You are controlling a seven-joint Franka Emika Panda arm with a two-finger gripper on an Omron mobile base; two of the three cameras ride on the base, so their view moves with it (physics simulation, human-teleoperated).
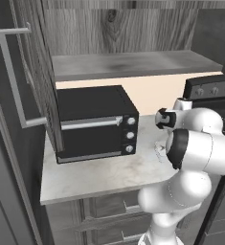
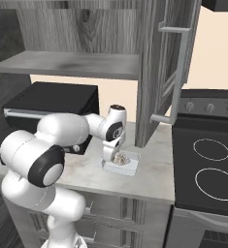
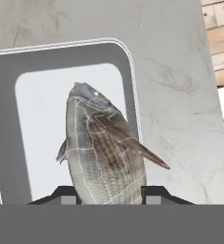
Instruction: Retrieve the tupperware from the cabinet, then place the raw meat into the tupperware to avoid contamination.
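Note:
The raw meat [image 3: 104,147] is a grey-tan fish with darker streaks. It stands between my two dark fingertips, and my gripper [image 3: 111,195] is shut on it. Directly beneath lies the tupperware [image 3: 42,119], a shallow whitish box with a rounded rim, resting on the marble counter [image 2: 154,174]. In the right base view my gripper [image 2: 113,154] points down over the tupperware [image 2: 127,169], with the raw meat [image 2: 119,158] low inside its walls. The cabinet [image 2: 166,63] above the counter has its doors open.
A black toaster oven [image 1: 95,122] with three knobs sits on the counter to the left of the tupperware. A black stove [image 2: 207,160] borders the counter on the right. The open cabinet door [image 1: 13,76] with its bar handle juts out at the left.

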